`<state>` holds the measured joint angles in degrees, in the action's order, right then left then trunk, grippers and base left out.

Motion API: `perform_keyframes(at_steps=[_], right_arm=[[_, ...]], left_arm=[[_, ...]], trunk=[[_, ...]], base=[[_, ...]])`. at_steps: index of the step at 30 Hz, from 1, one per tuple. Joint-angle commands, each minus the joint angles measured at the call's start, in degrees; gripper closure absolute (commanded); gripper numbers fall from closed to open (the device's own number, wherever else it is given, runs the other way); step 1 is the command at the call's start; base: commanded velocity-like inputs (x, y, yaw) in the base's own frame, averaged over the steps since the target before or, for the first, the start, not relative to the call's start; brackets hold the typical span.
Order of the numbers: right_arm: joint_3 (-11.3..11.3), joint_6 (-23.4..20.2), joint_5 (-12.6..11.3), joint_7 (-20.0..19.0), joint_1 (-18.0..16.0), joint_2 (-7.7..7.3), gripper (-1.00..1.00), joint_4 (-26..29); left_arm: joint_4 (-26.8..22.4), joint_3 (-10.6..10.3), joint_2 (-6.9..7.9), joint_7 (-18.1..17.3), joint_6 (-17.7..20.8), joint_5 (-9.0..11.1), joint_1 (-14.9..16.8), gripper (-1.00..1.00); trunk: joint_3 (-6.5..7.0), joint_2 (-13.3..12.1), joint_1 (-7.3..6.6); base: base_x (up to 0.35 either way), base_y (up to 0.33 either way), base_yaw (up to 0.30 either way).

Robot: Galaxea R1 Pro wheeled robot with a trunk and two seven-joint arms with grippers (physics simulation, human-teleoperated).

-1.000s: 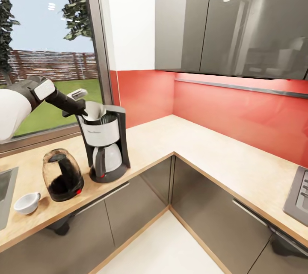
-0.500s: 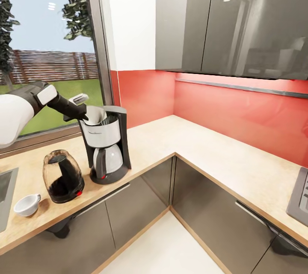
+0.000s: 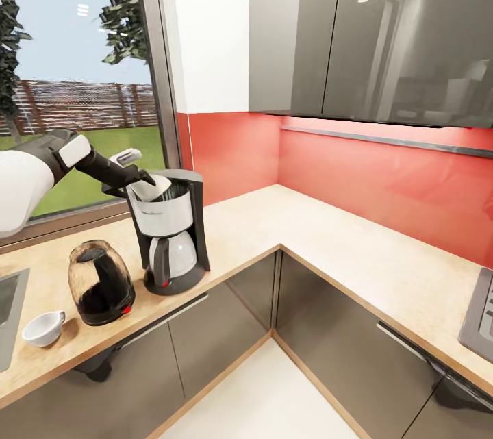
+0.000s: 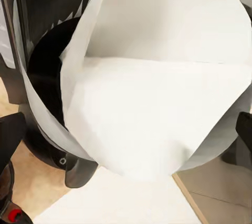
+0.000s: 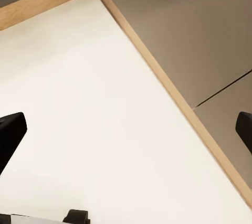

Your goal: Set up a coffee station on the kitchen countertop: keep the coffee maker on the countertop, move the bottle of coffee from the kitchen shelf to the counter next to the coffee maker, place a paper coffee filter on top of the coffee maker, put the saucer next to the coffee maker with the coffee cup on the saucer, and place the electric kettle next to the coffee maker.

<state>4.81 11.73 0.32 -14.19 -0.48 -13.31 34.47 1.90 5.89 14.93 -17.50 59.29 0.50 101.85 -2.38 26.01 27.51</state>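
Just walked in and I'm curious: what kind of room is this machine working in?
Most likely a home kitchen. A pale wooden L-shaped countertop runs over glossy grey cabinets, and a coffee maker and an electric kettle stand on it below a red backsplash, beside a garden window.

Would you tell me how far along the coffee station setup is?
Done: the coffee maker and electric kettle stand side by side on the kitchen countertop. In hand: nothing; the left gripper is open and the paper coffee filter rests in the maker's top. Left: the coffee cup sits bare on the counter; the saucer and bottle remain.
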Motion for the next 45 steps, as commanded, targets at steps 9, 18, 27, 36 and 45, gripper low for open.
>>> perform_keyframes(at_steps=[9, 18, 27, 36, 45], right_arm=[[0.3, 0.1, 0.0, -0.5, 0.0, 0.03, -1.00, 0.0], [0.3, 0.1, 0.1, -0.5, 0.0, 0.03, -1.00, -0.1], [0.3, 0.1, 0.1, -0.5, 0.0, 0.03, -1.00, -0.1], [0.3, 0.1, 0.1, -0.5, 0.0, 0.03, -1.00, -0.1], [0.3, 0.1, 0.1, -0.5, 0.0, 0.03, -1.00, -0.2]], left_arm=[[0.1, 0.3, 0.10, 0.2, 0.1, 0.0, 0.1, -1.00], [0.1, 0.6, 1.37, 0.2, 0.1, -0.1, 0.8, -1.00], [0.2, 0.9, 1.85, 0.2, 0.1, 0.0, 2.2, -1.00], [0.4, 0.9, 2.12, 0.2, 0.1, 0.1, 5.0, -1.00], [0.6, 0.9, 3.55, 0.2, 0.1, 0.1, 7.9, -1.00]], trunk=[[-0.13, 0.1, 0.03], [-0.13, 0.1, 0.03], [-0.13, 0.1, 0.03], [-0.13, 0.1, 0.03], [-0.13, 0.1, 0.03]], base=[[0.000, 0.000, 0.000], [0.000, 0.000, 0.000], [0.000, 0.000, 0.000], [0.000, 0.000, 0.000], [0.000, 0.000, 0.000]])
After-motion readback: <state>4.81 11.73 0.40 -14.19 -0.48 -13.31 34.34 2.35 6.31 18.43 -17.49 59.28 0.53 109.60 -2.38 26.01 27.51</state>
